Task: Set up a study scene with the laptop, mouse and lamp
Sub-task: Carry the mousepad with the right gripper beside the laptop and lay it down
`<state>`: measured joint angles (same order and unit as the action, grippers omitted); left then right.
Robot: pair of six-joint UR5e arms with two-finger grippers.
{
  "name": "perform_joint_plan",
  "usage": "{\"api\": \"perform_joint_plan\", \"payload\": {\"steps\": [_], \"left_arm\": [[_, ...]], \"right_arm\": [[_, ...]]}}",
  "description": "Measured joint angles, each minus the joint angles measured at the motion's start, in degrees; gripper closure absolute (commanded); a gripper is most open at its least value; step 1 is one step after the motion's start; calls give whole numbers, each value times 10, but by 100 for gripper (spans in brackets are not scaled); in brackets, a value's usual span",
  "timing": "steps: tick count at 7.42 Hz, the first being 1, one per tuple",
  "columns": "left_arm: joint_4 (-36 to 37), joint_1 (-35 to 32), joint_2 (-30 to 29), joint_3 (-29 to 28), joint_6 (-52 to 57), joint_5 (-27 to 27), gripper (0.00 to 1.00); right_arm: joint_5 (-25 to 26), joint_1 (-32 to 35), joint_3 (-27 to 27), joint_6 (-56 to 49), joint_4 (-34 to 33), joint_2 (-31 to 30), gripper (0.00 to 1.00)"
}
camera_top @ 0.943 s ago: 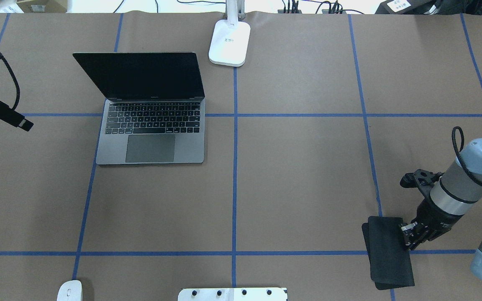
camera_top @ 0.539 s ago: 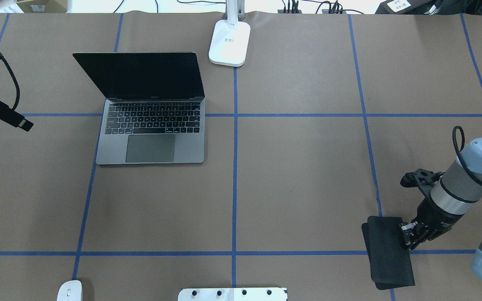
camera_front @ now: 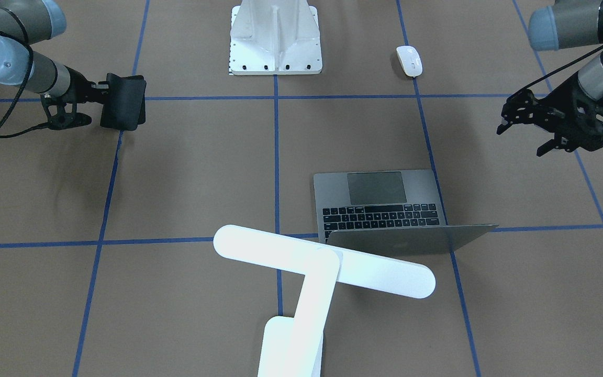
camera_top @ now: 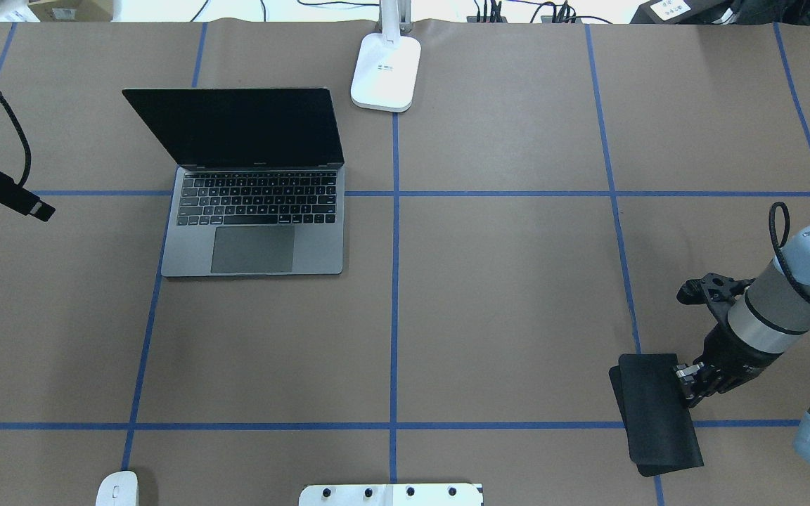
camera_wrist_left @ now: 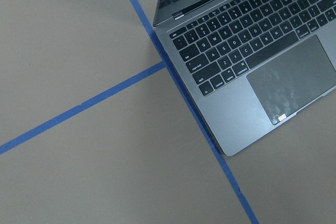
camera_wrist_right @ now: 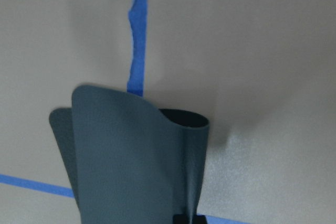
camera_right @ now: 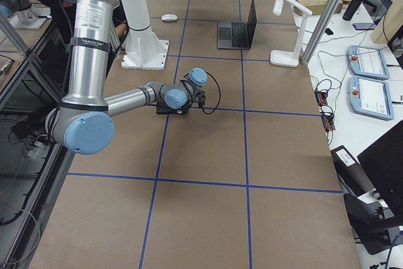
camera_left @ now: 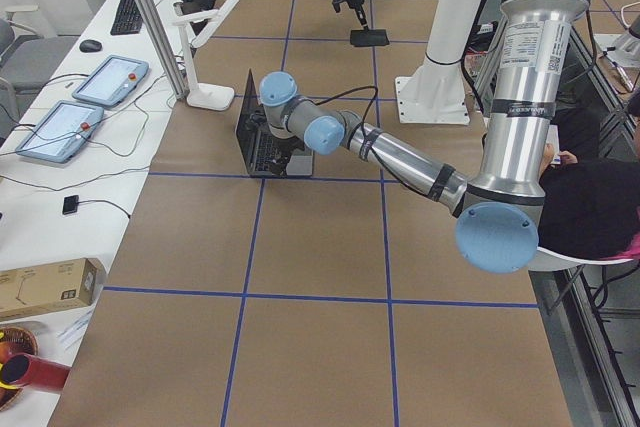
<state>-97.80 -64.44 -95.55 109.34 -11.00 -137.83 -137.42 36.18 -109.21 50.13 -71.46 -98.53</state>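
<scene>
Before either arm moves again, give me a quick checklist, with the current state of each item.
1. Right pincer shut on the pad: ok, it pinches the pad's edge.
2. Pad flat: not ok, it is folded over on itself.
3. Pad clear of the surface below: cannot tell.
4. Left pincer open and empty: ok, it hovers beside the laptop.
5. Laptop open: ok, lid up, screen dark.
6. Mouse free: ok, it lies alone, far from both pincers.
</scene>
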Motion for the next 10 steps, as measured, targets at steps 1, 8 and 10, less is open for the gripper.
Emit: {"api": "perform_joint_plan", "payload": {"steps": [1, 8, 10], "left_arm": [[-3, 0, 1, 0, 0, 0, 1], [1, -12, 33, 26, -113, 73, 0], [-2, -8, 78, 68, -220, 90, 0]], "right_arm": [[3, 2, -2, -1, 0, 0, 89], [-3, 124, -53, -30, -94, 135, 88], [29, 139, -37, -119, -316, 302, 88]]}}
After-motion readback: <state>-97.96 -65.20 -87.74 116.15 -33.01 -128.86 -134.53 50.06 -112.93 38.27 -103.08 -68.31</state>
